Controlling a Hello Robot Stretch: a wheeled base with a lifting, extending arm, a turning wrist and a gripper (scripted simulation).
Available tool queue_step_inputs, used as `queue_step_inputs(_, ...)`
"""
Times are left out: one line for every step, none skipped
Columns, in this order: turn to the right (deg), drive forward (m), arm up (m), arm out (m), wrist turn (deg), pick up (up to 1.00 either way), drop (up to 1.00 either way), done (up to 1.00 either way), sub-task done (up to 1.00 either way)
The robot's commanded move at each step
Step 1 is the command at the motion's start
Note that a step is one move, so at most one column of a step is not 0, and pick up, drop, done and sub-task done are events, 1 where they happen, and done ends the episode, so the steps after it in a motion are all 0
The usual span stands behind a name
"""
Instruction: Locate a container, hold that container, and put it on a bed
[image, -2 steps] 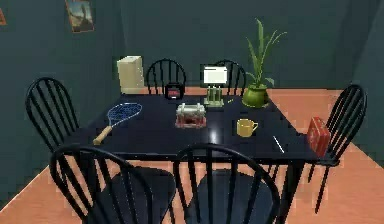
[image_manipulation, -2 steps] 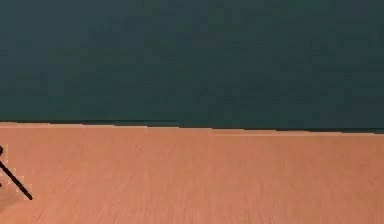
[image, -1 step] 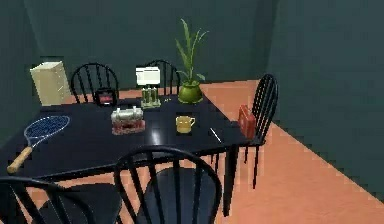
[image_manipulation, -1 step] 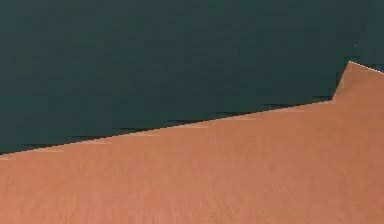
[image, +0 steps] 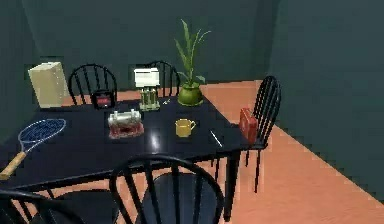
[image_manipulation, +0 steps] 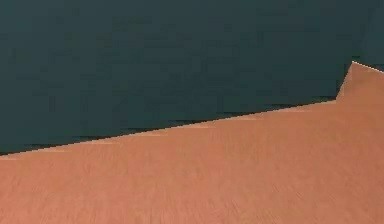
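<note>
A dark teal wall (image_manipulation: 170, 60) ran from 9 o'clock through 12 to 2 o'clock. Orange-brown floor (image_manipulation: 220, 175) lay from 8 through 6 to 3 o'clock. Their meeting line climbed toward 2 o'clock, where the floor rose to a point.

Black glossy rectangular table (image: 90, 150): yellow ceramic mug (image: 185, 127) at its 3 o'clock, blue-meshed racket (image: 40, 131) at 9. Black spindle-back chairs (image: 165, 190). Terracotta floor (image_manipulation: 200, 170), dark teal walls (image_manipulation: 150, 60).
</note>
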Motion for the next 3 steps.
queue_step_inputs(-45.0,0.00,0.00,0.00,0.0,0.00,0.00,0.00,0.00)
queue_step_inputs(-42.0,0.00,0.00,0.00,0.0,0.00,0.00,0.00,0.00)
queue_step_inputs(45.0,0.00,0.00,0.00,0.0,0.00,0.00,0.00,0.00)
